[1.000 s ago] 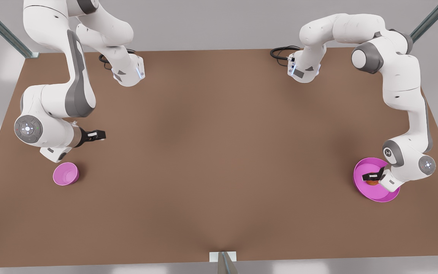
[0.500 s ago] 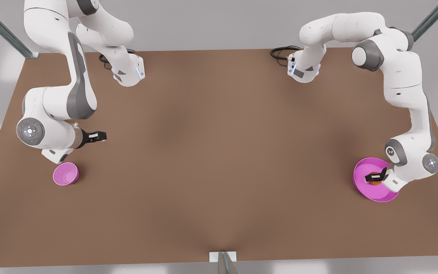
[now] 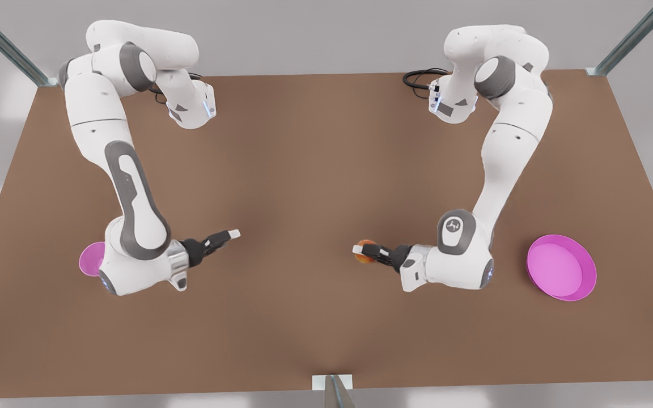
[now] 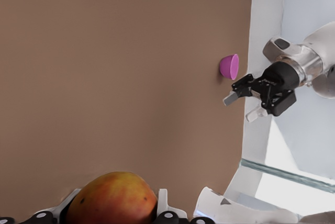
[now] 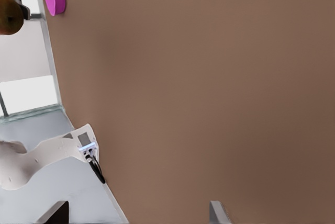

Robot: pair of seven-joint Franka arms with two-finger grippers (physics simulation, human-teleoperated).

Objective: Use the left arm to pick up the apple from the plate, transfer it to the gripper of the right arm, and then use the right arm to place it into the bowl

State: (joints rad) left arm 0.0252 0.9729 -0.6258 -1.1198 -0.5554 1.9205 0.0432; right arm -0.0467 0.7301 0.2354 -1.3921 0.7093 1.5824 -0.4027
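L. gripper (image 3: 360, 251) clamps the apple (image 3: 367, 253) between its fingers, held in the air above the brown tabletop (image 3: 326, 170) toward the middle of the near edge, on the front view's right; the L. wrist view has the red-orange apple (image 4: 111, 199) w/ its yellowish patch pressed between the fingertips (image 4: 162, 204). R. gripper (image 3: 227, 235) points toward it from the front view's left, well apart, jaws parted and holding nothing; it appears in the L. wrist view (image 4: 245, 105) w/ both fingers spread. Plate (image 3: 561, 267) sits near the tabletop's near corner on the front view's right, its dish bare. Bowl (image 3: 92, 259) rests near the opposite near corner, partly hidden behind the R. arm's wrist; whether arm and bowl touch is hard to tell.
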